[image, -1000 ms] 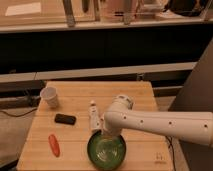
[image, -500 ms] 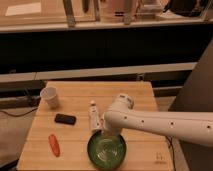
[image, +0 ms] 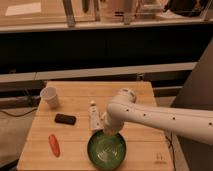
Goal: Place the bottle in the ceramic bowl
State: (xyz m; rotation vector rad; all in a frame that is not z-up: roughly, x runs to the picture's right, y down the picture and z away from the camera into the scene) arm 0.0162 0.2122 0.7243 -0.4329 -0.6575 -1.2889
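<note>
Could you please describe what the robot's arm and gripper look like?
The arm is a thick, smooth white tube with small dark dots along its side and a rounded joint near the wrist. No cables show. The gripper, also whitish, is beside the bottle, above the far rim of the bowl.

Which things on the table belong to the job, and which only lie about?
For the job: bottle, upright; ceramic bowl; gripper, just right of the bottle, above the bowl's far rim.
Lying about: paper cup; flat black object; orange object.
</note>
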